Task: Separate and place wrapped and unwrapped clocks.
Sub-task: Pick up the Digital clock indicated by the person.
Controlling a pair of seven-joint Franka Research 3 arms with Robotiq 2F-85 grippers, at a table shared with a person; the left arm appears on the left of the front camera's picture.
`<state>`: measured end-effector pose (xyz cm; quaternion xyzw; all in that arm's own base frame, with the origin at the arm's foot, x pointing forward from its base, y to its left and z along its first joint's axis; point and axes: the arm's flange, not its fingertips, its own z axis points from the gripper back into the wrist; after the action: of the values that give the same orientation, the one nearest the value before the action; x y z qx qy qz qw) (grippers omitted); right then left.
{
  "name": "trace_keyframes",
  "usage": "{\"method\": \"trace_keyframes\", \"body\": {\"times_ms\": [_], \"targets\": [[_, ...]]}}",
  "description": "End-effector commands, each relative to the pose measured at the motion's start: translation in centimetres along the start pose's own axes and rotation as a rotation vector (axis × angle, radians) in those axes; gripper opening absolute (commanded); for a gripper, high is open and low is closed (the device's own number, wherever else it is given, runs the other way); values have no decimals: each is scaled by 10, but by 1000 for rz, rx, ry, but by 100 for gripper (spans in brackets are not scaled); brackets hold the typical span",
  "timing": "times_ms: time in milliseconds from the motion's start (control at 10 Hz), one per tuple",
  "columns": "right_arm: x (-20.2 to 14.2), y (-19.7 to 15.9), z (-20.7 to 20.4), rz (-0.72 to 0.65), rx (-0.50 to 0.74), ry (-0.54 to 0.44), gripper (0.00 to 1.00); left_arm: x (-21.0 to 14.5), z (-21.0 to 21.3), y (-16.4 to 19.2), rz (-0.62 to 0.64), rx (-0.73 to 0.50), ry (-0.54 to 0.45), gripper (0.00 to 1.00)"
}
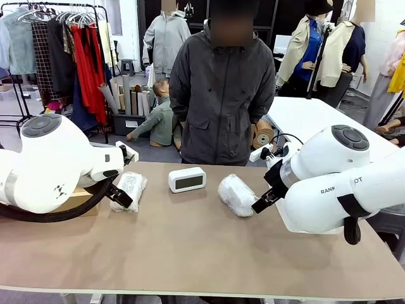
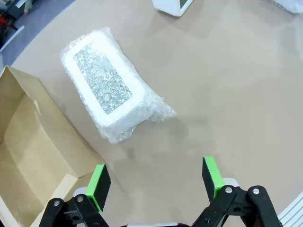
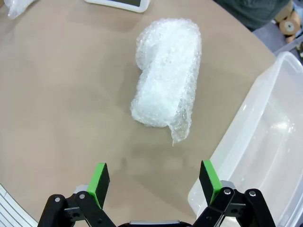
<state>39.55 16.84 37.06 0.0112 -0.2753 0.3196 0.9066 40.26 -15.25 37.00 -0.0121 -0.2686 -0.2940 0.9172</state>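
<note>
Table (image 1: 190,253): near half open.
Cardboard box (image 2: 28,156): 9 o'clock edge.
Clear tub (image 3: 265,142): 3 o'clock edge.
Left wrapped clock (image 2: 106,87): 10 o'clock, near the box.
Right wrapped clock (image 3: 168,78): 2 o'clock, near the tub.
Bare clock (image 1: 187,180): 12 o'clock, between them.
Left gripper (image 2: 156,182), right gripper (image 3: 154,182): jaws spread, empty.

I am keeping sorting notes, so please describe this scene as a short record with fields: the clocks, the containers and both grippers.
left wrapped clock: lies on the table, next to the cardboard box
bare clock: stands between the two wrapped ones, dark screen
right wrapped clock: lies near the clear plastic tub
left gripper: open, holding nothing, aimed at left wrapped clock
right gripper: open, holding nothing, aimed at right wrapped clock
</note>
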Motion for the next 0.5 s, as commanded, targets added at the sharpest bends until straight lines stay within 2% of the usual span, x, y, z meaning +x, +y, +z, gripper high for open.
{"method": "trace_keyframes", "body": {"times_ms": [0, 400], "targets": [[0, 0, 0, -1, 0, 0, 100, 0, 0, 0, 0, 0, 0, 100], [0, 0, 0, -1, 0, 0, 100, 0, 0, 0, 0, 0, 0, 100]]}}
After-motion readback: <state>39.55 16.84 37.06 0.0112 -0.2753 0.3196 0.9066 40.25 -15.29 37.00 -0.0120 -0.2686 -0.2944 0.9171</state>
